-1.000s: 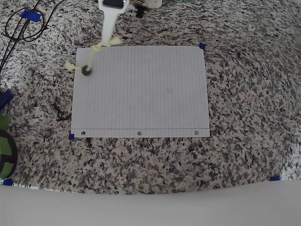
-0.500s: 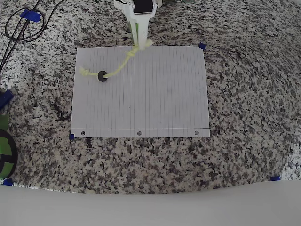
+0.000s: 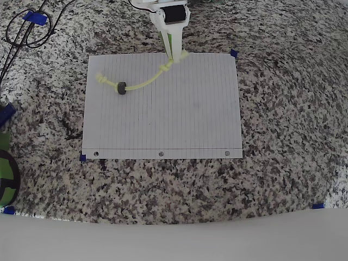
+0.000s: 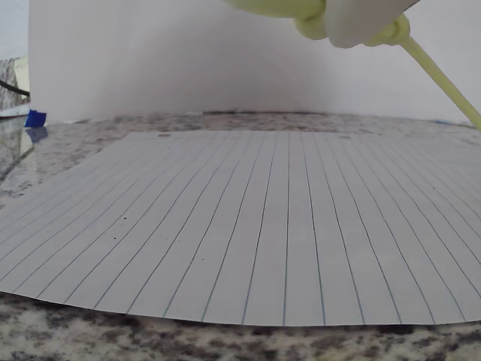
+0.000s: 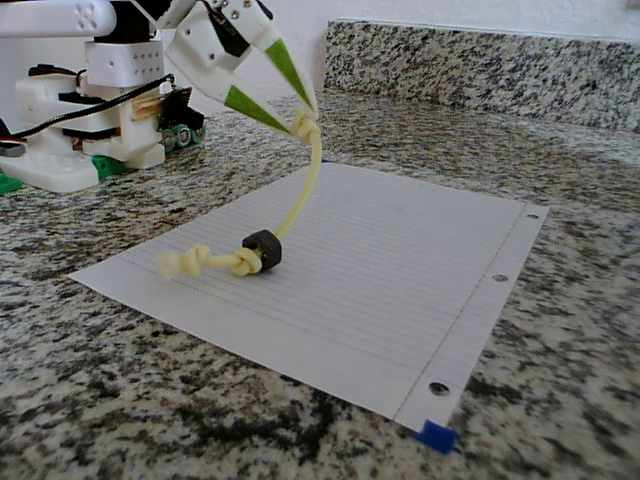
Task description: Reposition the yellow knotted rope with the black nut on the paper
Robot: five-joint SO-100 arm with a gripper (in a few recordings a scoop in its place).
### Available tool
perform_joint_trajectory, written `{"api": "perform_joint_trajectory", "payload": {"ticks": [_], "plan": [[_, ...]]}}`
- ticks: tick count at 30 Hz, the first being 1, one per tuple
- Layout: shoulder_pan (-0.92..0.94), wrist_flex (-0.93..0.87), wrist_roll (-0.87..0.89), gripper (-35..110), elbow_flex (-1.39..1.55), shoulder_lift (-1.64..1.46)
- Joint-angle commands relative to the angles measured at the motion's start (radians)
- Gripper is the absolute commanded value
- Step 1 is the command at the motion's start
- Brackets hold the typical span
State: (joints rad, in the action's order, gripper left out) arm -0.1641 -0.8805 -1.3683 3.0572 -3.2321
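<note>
The yellow knotted rope point(image 3: 145, 82) lies in a curve across the paper's point(image 3: 174, 119) upper left part. My gripper point(image 3: 175, 56) is shut on its right end knot at the paper's top edge. The black nut point(image 3: 121, 87) sits on the cord near the left knot and rests on the sheet. In the fixed view the rope point(image 5: 300, 195) rises from the paper point(image 5: 400, 270) to my gripper point(image 5: 302, 118), and the nut point(image 5: 262, 249) stands on its edge beside the free knot. In the wrist view the rope point(image 4: 440, 75) slants down to the right from the gripper point(image 4: 342, 26) above the paper point(image 4: 263, 226).
Granite counter surrounds the sheet. Black cable loops point(image 3: 26, 30) lie at the top left, and a green-and-black object point(image 3: 5, 171) sits at the left edge. Blue tape pieces point(image 3: 234, 53) mark the paper's corners. The arm's base point(image 5: 90, 130) stands behind the paper, with a backsplash point(image 5: 480, 60) beyond.
My gripper has moved right along the paper's top edge with the rope's end in it. The nut and the free knot were dragged right, from the paper's left edge onto the sheet.
</note>
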Motion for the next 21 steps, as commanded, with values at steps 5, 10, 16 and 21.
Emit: {"api": "perform_joint_trajectory", "payload": {"ticks": [5,10,16,21], "plan": [[-0.025,0.014,-0.333,0,-0.014,0.092],[-0.034,0.084,-0.336,0,-0.008,0.178],[-0.101,0.110,-0.442,0,-0.011,0.235],[-0.120,0.202,-0.649,0,-0.009,0.256]]}}
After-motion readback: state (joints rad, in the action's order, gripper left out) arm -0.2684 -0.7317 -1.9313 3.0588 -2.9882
